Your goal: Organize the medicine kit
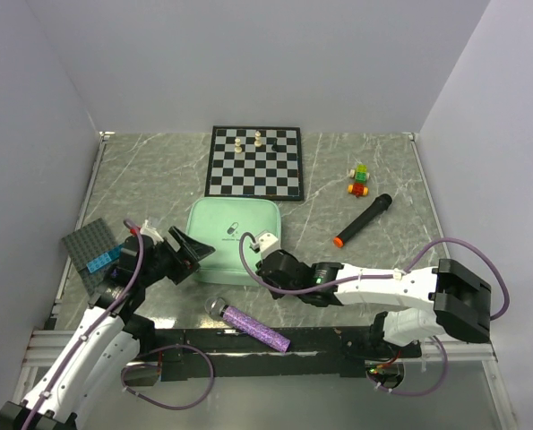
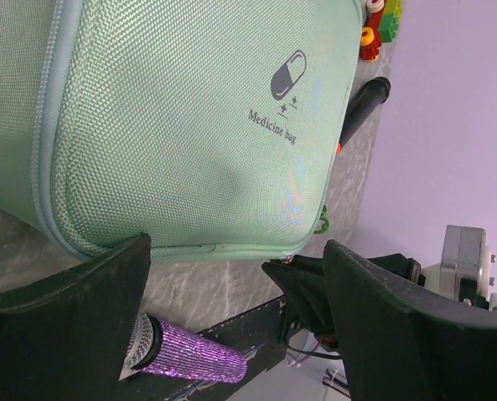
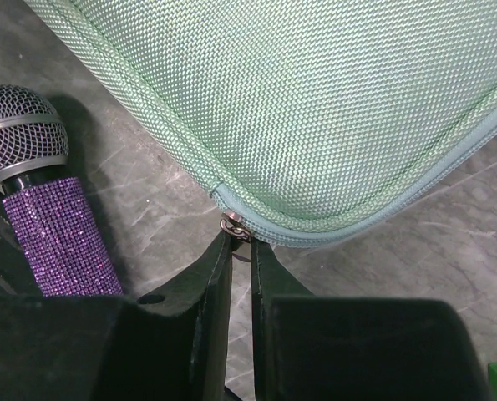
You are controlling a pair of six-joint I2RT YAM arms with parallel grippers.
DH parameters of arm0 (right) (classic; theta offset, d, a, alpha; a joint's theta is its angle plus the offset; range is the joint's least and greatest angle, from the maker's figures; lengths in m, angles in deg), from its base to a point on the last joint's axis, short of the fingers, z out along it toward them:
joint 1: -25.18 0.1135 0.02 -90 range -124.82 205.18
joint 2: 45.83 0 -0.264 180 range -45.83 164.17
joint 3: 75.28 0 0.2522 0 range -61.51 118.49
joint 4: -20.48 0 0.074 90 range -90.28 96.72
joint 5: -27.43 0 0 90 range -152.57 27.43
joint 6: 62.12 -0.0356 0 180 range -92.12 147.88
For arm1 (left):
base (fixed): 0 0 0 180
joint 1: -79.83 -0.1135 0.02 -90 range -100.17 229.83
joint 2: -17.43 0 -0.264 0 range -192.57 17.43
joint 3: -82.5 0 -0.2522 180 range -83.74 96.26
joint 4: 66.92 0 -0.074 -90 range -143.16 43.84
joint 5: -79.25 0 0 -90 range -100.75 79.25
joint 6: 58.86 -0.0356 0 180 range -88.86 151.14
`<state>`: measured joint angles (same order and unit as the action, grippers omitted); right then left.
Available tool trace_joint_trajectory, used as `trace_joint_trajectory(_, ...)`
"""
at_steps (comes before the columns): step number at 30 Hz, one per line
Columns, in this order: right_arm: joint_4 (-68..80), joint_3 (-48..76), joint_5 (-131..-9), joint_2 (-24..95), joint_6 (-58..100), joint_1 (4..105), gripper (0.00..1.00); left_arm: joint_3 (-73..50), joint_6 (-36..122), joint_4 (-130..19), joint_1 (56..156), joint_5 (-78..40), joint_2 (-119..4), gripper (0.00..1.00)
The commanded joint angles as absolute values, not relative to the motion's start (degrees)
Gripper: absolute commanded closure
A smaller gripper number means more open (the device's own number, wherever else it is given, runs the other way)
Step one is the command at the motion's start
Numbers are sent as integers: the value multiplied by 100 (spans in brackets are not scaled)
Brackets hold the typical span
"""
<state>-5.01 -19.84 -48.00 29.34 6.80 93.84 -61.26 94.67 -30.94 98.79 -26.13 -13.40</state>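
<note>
Marbled table; medicine kit zip pull pinched in right pincer

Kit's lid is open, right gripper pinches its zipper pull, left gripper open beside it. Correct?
No: the medicine kit is closed, as the top external view shows. The right gripper does pinch its zipper pull, and the left gripper stands open beside it.

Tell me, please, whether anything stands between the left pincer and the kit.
Nothing visible does. The open left pincer faces the near-left side of the kit across bare table; the microphone lies nearer, off that line. The right pincer is shut on the zip pull.
</note>
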Motion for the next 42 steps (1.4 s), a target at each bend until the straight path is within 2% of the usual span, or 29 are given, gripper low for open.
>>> trace_joint_trajectory(1, -541, -1748, -4702, 2949, 538, 9523, 100, -5923, 9610, -2049, 9917, -2771, -1298, 11)
trace_joint_trajectory(7, -602, -1801, -4543, 2808, 625, 9505, 100, -5228, 9345, -791, 9917, -2420, -1263, 10)
trace_joint_trajectory(11, -585, -1836, -4517, 2799, 643, 9523, 100, -5174, 9249, -622, 9917, -2350, -1359, 10)
trace_joint_trajectory(18, -559, -1880, -4561, 2747, 661, 9523, 100, -5860, 9416, -2158, 9908, -2367, -2122, 15)
trace_joint_trajectory(24, -620, -1933, -4640, 2676, 810, 9523, 100, -5527, 9171, -3082, 9917, -1937, -3264, 16)
trace_joint_trajectory(29, -612, -1757, -4745, 2843, 986, 9531, 100, -5017, 8766, -3259, 9891, -1664, -4039, 24)
trace_joint_trajectory(31, -646, -1669, -4728, 2913, 1030, 9531, 100, -4937, 8634, -3338, 9882, -1629, -4154, 33)
trace_joint_trajectory(32, -673, -1652, -4702, 2922, 1047, 9531, 100, -4911, 8572, -3356, 9882, -1603, -4172, 47)
trace_joint_trajectory(34, -725, -1695, -4649, 2870, 1074, 9514, 100, -4876, 8467, -3321, 9873, -1541, -4242, 66)
trace_joint_trajectory(37, -778, -1914, -4561, 2668, 1135, 9514, 100, -4779, 8256, -3180, 9855, -1436, -4435, 85)
trace_joint_trajectory(38, -796, -1976, -4543, 2581, 1153, 9505, 100, -4744, 8195, -3119, 9855, -1418, -4522, 95)
trace_joint_trajectory(39, -839, -2046, -4517, 2519, 1162, 9470, 100, -4709, 8107, -3092, 9838, -1435, -4619, 99)
trace_joint_trajectory(42, -1006, -2135, -4552, 2360, 1109, 9347, 100, -4647, 7983, -3013, 9759, -1505, -4857, 99)
